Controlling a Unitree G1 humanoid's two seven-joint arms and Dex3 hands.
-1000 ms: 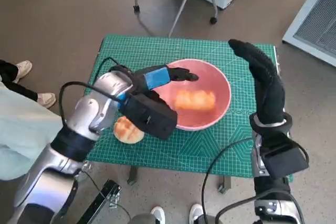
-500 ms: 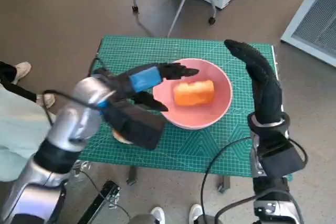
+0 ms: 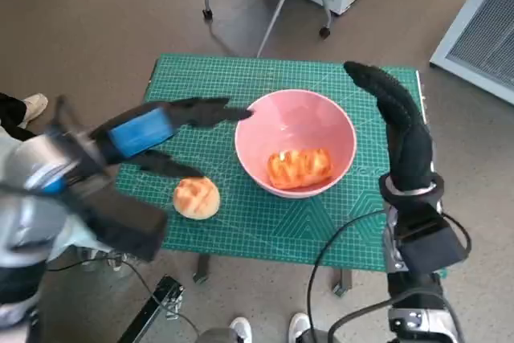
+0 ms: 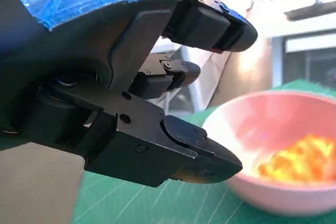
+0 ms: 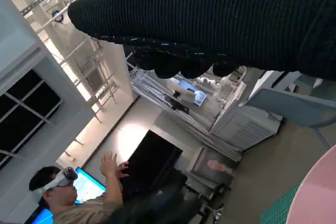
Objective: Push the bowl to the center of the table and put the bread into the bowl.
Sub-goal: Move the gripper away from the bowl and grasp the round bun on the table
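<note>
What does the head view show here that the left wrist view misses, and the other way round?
Only the head view shows the round bun on the green mat outside the bowl, the gloved right hand raised beside the bowl, and the floor. Only the left wrist view shows the left hand's fingers close up, empty and apart. Both show the left hand, the pink bowl and the bread inside it.

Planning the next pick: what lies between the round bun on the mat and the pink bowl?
Nothing: in the head view only bare green mat separates the round bun from the pink bowl, which already holds a bread piece.
</note>
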